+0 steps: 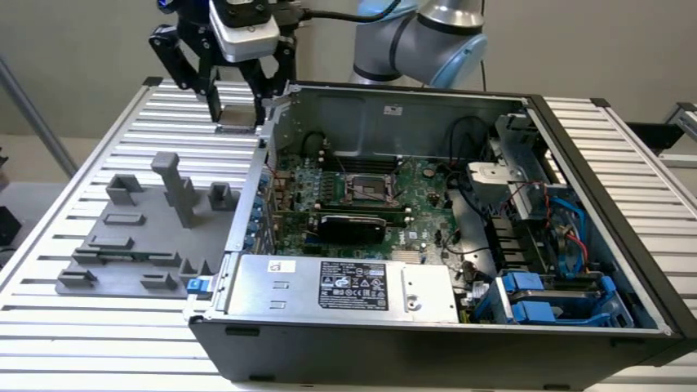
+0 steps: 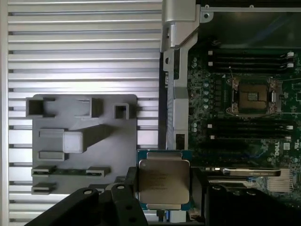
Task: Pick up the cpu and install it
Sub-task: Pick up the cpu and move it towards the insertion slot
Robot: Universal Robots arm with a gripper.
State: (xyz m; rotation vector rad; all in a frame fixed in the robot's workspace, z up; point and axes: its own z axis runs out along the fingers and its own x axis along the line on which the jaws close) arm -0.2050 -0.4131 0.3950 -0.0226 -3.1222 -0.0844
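Note:
The cpu, a thin square chip with a pale metal top, hangs in the air above the slatted table, just outside the open computer case's wall on the exterior view's left. My gripper is shut on it, one black finger on each side. In the wrist view the cpu shows flat between the dark fingers, its metal lid facing the camera. The socket on the motherboard stands bare and square-framed inside the case, and in the wrist view the socket lies off to the side of the held chip.
A grey plastic fixture with posts and slots lies on the slatted table beside the case. The case wall stands between gripper and motherboard. A power supply, cables and blue drive bays crowd the case.

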